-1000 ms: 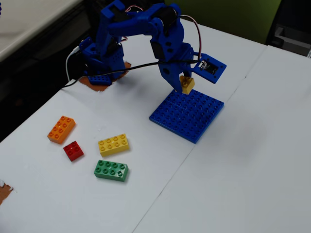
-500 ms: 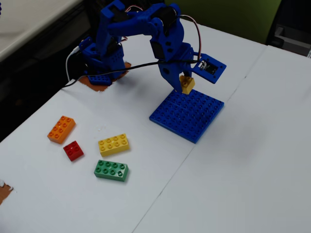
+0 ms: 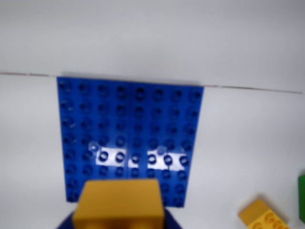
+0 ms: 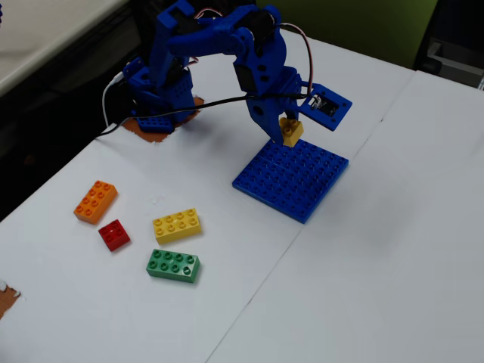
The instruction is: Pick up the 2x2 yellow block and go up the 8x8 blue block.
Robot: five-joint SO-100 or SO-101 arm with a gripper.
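Fixed view: my fingers (image 4: 290, 133) grasp the yellow block (image 4: 291, 131), lifted off the bench (image 4: 363, 257) and hanging just above the blue plate's (image 4: 302, 185) far edge, so pickup is done and setting it down remains.

You have a blue studded 8x8 blue block (image 4: 292, 179), a 2x2 yellow block (image 4: 290, 131), and orange (image 4: 95, 202), red (image 4: 114, 234), yellow (image 4: 176, 225) and green (image 4: 173, 265) bricks on the white table (image 4: 393, 249).

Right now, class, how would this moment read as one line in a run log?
gripper: shut on 2x2 yellow block | block: lifted, above 8x8 blue block | contact with plate: cannot tell | other bricks: loose on table
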